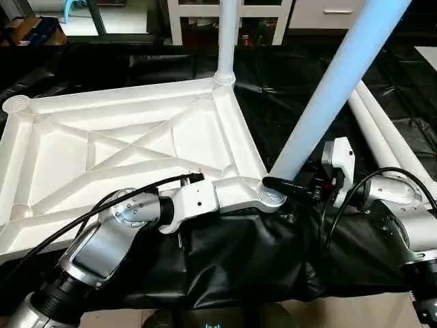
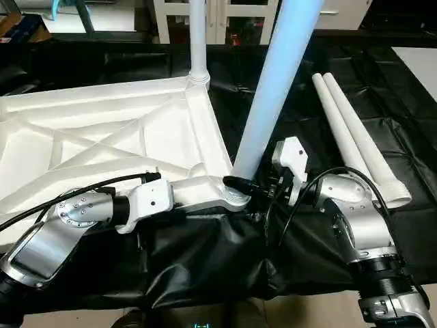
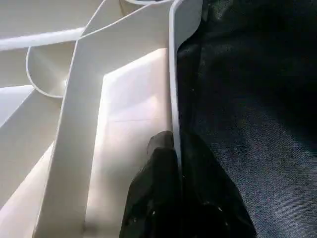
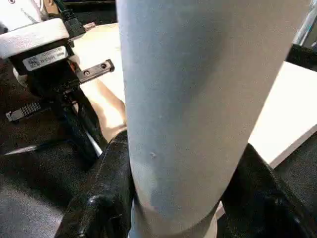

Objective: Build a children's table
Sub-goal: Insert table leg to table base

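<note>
The children's table top [image 1: 123,96] lies upside down, white with X-shaped ribs. One white leg [image 1: 227,34] stands upright in its far right corner socket. A second leg [image 1: 334,82] leans to the right with its foot in the near right corner socket [image 1: 271,198]. My right gripper [image 4: 183,173] is shut on this leg just above the socket, one black finger on each side. On the table top's near rim [image 3: 173,74], beside that socket, my left gripper [image 3: 174,148] is shut, pinching the thin wall. Two loose legs [image 2: 355,130] lie side by side on the right.
A black sheet [image 1: 273,102] covers the surface under and around the table top. White shelving [image 1: 205,20] stands at the back, with a cardboard box [image 1: 27,31] at the back left. A black cable [image 1: 136,191] loops over my left forearm.
</note>
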Motion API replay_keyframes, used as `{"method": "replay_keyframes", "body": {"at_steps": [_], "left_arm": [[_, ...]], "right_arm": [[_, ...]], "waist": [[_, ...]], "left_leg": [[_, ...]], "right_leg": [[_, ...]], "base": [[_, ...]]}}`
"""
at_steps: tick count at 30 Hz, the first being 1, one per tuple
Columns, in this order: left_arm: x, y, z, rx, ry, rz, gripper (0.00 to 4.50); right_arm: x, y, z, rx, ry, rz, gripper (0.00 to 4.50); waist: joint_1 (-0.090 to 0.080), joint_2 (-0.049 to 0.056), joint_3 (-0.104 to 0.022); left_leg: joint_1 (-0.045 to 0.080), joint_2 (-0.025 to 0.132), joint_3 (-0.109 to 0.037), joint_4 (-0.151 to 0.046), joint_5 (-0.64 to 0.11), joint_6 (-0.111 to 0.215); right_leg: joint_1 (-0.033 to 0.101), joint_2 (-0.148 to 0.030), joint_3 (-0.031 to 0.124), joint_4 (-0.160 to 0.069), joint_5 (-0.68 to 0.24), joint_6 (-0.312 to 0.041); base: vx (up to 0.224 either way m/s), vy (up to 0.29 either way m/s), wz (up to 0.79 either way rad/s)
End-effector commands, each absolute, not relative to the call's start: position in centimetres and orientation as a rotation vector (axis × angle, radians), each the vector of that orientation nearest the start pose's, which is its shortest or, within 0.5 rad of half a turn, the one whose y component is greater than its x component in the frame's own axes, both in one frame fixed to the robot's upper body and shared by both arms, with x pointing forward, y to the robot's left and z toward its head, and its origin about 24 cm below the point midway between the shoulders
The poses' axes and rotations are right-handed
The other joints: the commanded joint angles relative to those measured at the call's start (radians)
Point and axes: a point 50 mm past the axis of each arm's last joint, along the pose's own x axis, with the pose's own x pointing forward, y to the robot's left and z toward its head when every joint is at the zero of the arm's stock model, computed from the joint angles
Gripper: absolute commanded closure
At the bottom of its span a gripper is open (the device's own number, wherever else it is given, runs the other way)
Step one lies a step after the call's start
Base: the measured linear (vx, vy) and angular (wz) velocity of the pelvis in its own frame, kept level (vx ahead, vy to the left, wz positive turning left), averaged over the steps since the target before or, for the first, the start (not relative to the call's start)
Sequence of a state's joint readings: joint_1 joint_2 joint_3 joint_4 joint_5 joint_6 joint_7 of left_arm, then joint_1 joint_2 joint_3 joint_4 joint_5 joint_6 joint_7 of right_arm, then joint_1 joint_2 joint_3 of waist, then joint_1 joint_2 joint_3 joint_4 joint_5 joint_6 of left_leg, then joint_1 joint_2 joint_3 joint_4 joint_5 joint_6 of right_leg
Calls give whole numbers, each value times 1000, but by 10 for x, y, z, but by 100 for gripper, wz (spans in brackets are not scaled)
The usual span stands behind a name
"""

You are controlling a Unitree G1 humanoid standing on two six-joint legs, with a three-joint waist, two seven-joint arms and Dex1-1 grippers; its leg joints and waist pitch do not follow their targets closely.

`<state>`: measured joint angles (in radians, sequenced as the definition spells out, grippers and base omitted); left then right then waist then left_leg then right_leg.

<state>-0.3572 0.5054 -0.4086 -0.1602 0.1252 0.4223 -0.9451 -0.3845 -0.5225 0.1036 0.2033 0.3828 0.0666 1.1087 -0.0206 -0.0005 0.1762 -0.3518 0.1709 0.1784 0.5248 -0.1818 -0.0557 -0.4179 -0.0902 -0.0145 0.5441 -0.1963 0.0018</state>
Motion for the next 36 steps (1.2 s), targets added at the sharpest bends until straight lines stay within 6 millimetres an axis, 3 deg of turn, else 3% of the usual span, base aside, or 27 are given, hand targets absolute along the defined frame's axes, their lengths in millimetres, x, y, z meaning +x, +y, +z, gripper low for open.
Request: {"method": "replay_keyframes", "body": {"at_steps": [1, 2, 3, 4, 5, 7, 9, 10, 13, 15, 18, 19, 21, 23, 25, 29, 32, 36], "left_arm": [[256, 100, 74, 680, 335, -1257, 450], [256, 101, 74, 680, 336, -1257, 450], [256, 101, 74, 680, 336, -1257, 450], [256, 101, 74, 680, 337, -1256, 450], [256, 101, 74, 680, 337, -1256, 450], [256, 101, 74, 680, 337, -1256, 450], [256, 101, 74, 680, 337, -1254, 450], [257, 101, 74, 680, 337, -1254, 450], [257, 101, 74, 679, 337, -1253, 450], [257, 101, 74, 679, 336, -1252, 450], [257, 101, 74, 679, 336, -1249, 450], [257, 101, 74, 678, 337, -1248, 450], [257, 102, 74, 679, 338, -1248, 450], [258, 102, 74, 679, 339, -1248, 450], [258, 102, 74, 680, 339, -1248, 450], [258, 102, 74, 681, 338, -1249, 450], [259, 102, 73, 683, 338, -1248, 450], [260, 103, 73, 684, 338, -1246, 450]], "right_arm": [[283, -171, 67, -147, 233, 1188, 188], [283, -170, 70, -135, 214, 1186, 185], [284, -170, 72, -127, 202, 1187, 175], [284, -169, 75, -118, 184, 1186, 175], [284, -169, 83, -99, 151, 1190, 148], [284, -168, 85, -93, 138, 1192, 140], [283, -169, 92, -90, 116, 1193, 123], [283, -170, 93, -95, 109, 1192, 108], [280, -173, 98, -102, 103, 1191, 89], [277, -175, 101, -101, 101, 1197, 65], [273, -182, 110, -110, 79, 1179, 47], [272, -184, 112, -112, 72, 1167, 36], [271, -187, 114, -110, 69, 1156, 9], [271, -189, 114, -114, 64, 1139, 4], [270, -191, 114, -115, 62, 1123, 4], [268, -191, 113, -119, 65, 1106, 4], [266, -189, 112, -118, 60, 1103, 4], [267, -188, 113, -112, 54, 1091, 21]], "waist": [[7, -3, -20], [8, -3, -25], [10, -10, -33], [11, -10, -33], [11, -9, -29], [12, -4, -31], [14, -5, -33], [19, -6, -36], [29, -7, -38], [34, -4, -45], [39, -4, -53], [39, -5, -51], [43, -7, -43], [44, -5, -39], [44, -2, -39], [44, -3, -44], [45, -2, -53], [45, -1, -55]], "left_leg": [[0, 53, -22, -79, -410, 35], [3, 53, -18, -75, -393, 35], [2, 53, -12, -70, -349, 50], [1, 53, -9, -68, -317, 61], [-5, 52, -6, -68, -286, 80], [1, 54, -1, -65, -271, 89], [2, 54, 5, -61, -244, 96], [9, 56, 10, -56, -226, 106], [8, 54, 20, -45, -159, 135], [0, 53, 18, -40, -83, 158], [-6, 49, 19, -29, -7, 195], [-8, 49, 19, -28, -7, 199], [-12, 49, 20, -31, -62, 188], [-7, 50, 18, -38, -142, 148], [-10, 49, 14, -41, -163, 126], [-8, 48, 15, -36, -128, 127], [-10, 46, 15, -30, -74, 148], [-12, 45, 16, -26, -59, 168]], "right_leg": [[15, -44, 31, -74, -453, -164], [15, -45, 33, -74, -428, -172], [21, -43, 35, -66, -345, -187], [23, -42, 34, -62, -304, -198], [27, -42, 34, -59, -276, -205], [24, -43, 33, -59, -285, -211], [25, -41, 32, -57, -259, -218], [21, -40, 34, -55, -246, -219], [19, -37, 38, -44, -183, -228], [30, -36, 35, -28, -80, -245], [34, -34, 32, -13, 35, -261], [33, -33, 32, -14, 37, -262], [31, -37, 31, -23, -53, -249], [26, -39, 32, -38, -213, -220], [27, -40, 32, -40, -268, -202], [26, -35, 32, -35, -211, -199], [32, -33, 30, -23, -107, -226], [35, -32, 28, -18, -61, -252]], "base": [[0, 0, 0], [0, 0, 0], [0, 0, 0], [0, 0, 0], [0, 0, 0], [0, 0, 0], [0, 0, 0], [0, 0, 0], [0, 0, 0], [0, 0, 0], [0, 0, 0], [0, 0, 0], [0, 0, 0], [0, 0, 0], [0, 0, 0], [0, 0, 0], [0, 0, 0], [0, 0, 0]]}}
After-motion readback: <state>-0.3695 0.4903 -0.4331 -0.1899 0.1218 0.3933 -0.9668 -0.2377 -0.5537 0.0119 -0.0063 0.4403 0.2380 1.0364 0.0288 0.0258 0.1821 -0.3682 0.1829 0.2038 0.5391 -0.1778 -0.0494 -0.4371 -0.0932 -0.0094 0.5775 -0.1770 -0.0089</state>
